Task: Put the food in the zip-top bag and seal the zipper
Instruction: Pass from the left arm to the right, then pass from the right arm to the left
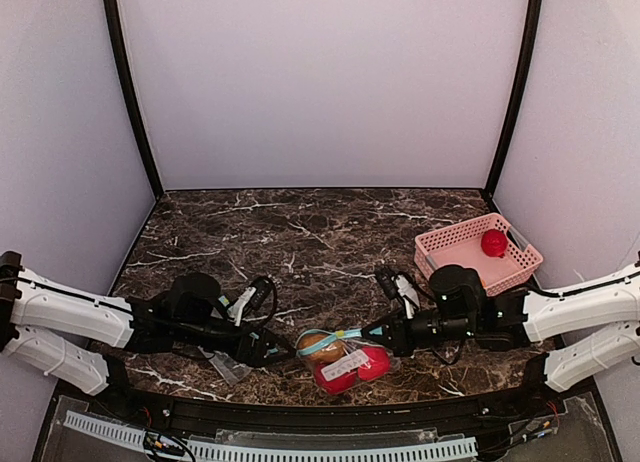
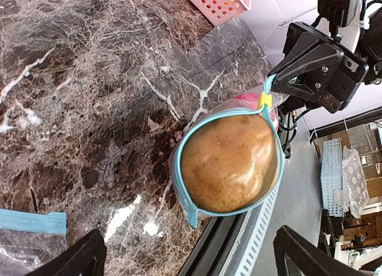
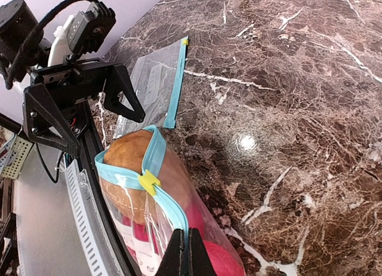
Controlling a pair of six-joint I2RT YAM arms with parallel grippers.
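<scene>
The zip-top bag (image 1: 345, 362) lies at the near edge between my grippers. Inside it, a brown-tan fruit (image 2: 230, 162) fills the open mouth, with red fruits (image 3: 221, 261) behind it. The teal zipper (image 3: 156, 150) loops around the brown fruit, and its yellow slider (image 3: 149, 181) sits partway along. My right gripper (image 3: 184, 255) is shut on the zipper strip behind the slider. My left gripper (image 2: 191, 264) is open and empty, just left of the bag's mouth and facing it. One red fruit (image 1: 493, 243) lies in the pink basket. The orange fruit is partly visible there.
The pink slatted basket (image 1: 450, 244) stands at the right, behind my right arm. A second, empty clear bag with a teal strip (image 3: 155, 85) lies flat under my left gripper. The table's black front rail (image 1: 320, 412) runs just beside the filled bag.
</scene>
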